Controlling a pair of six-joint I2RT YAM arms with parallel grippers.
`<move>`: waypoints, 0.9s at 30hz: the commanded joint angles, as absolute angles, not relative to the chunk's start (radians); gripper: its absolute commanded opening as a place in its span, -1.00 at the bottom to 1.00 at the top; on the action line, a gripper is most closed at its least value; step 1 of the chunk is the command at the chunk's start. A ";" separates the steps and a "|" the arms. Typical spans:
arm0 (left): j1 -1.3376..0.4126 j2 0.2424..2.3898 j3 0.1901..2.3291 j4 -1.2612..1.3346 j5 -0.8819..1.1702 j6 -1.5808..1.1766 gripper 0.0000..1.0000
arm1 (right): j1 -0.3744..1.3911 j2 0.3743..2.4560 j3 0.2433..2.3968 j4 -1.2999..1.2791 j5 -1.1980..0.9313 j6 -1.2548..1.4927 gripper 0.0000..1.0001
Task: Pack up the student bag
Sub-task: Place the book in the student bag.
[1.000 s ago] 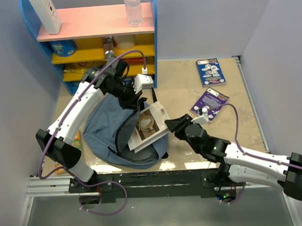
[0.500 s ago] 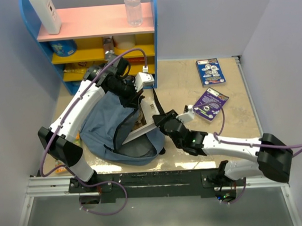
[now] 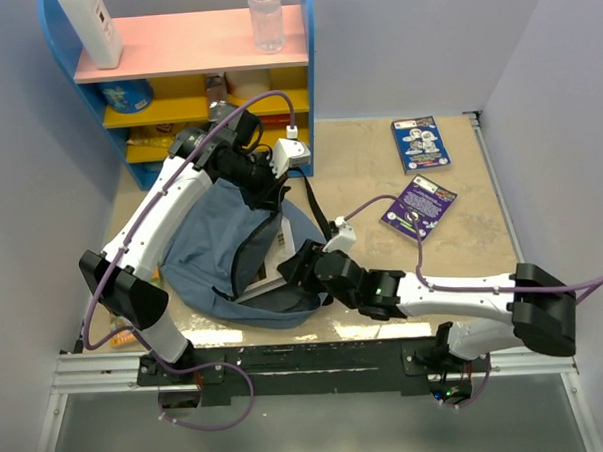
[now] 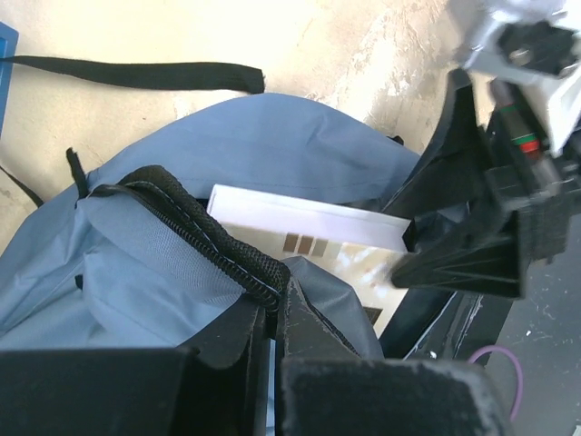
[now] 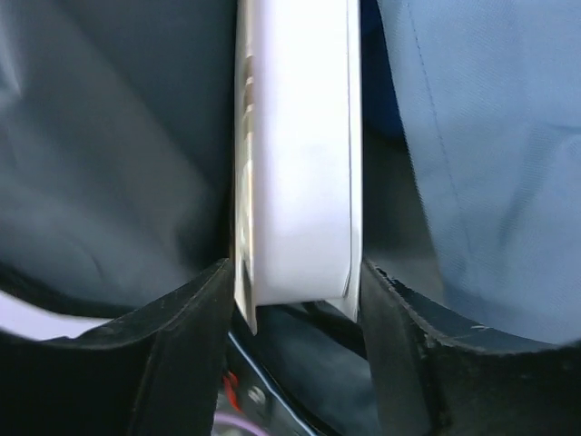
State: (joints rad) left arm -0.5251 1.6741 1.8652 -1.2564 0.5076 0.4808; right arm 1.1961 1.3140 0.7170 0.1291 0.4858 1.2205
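1. The student bag point(image 3: 207, 250) lies on the table point(image 3: 369, 173), left of centre and just in front of the shelf point(image 3: 183, 41). Its mouth faces the right arm.
2. We judge the step in hand to be sliding the white book point(image 4: 300, 222) into the bag. Most of the book is already past the opening.
3. To do this well, we want the zipper rim point(image 4: 209, 250) held high and taut, so the mouth gapes and the fabric does not fold over the book's leading edge.
4. We push along the book's length, flat and straight into the pocket. A corner could otherwise catch on the zipper or the lining.
5. We let go only once the book sits deep enough that it cannot slip back out.
6. The left gripper point(image 4: 272, 313) has its jaws pinched tight on the zipper rim and lifts it.
7. The right gripper point(image 5: 295, 282) is inside the bag's mouth with its jaws at a middling spread. One finger stands close on each side of the book's white edge. We cannot tell whether they press on it or merely flank it.
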 commanded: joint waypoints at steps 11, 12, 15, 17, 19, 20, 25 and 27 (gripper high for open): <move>-0.534 1.657 1.936 -1.253 0.575 0.489 -1.00 | 0.899 1.202 0.728 0.150 0.401 0.895 0.52; -0.534 1.655 1.934 -1.256 0.578 0.492 -1.00 | 0.855 1.230 0.736 0.175 0.362 0.879 0.52; -0.534 1.649 1.924 -1.261 0.580 0.499 -1.00 | 0.801 1.330 0.761 0.253 0.183 0.836 0.49; -0.534 1.643 1.913 -1.259 0.578 0.502 -1.00 | 0.792 1.391 0.773 0.277 0.068 0.813 0.48; -0.534 1.640 1.904 -1.258 0.578 0.505 -1.00 | 0.788 1.417 0.772 0.343 0.014 0.807 0.48; -0.534 1.638 1.899 -1.256 0.577 0.505 -1.00 | 0.787 1.436 0.759 0.369 -0.045 0.808 0.48; -0.534 1.632 1.885 -1.252 0.572 0.511 -1.00 | 0.772 1.457 0.684 0.551 -0.143 0.857 0.45; -0.534 1.629 1.884 -1.250 0.571 0.511 -1.00 | 0.773 1.477 0.692 0.531 -0.158 0.859 0.43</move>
